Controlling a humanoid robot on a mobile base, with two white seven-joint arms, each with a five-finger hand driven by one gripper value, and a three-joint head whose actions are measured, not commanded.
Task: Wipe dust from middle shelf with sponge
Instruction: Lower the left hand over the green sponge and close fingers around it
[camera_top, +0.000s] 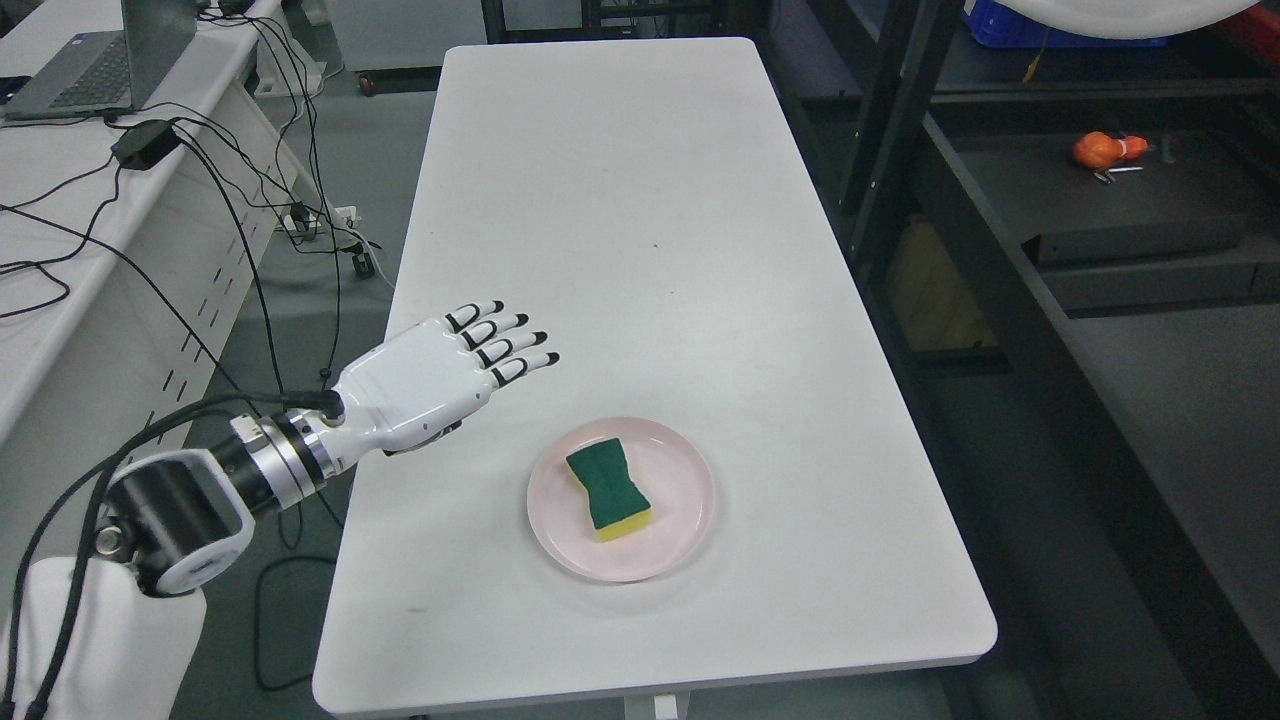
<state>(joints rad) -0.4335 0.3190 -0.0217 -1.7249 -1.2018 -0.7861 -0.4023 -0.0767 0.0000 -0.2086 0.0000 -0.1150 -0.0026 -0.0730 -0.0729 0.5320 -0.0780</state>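
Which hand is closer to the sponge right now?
Left. The left hand, fingers spread, hovers over the table's left edge, up and left of the sponge on the pink plate. The right hand is out of view.

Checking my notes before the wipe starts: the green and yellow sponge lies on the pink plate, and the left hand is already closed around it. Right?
Not quite. The head view shows the sponge lying on the pink plate, but the left hand is not closed around it: it hovers over the white table, apart from the plate, fingers extended and holding nothing.
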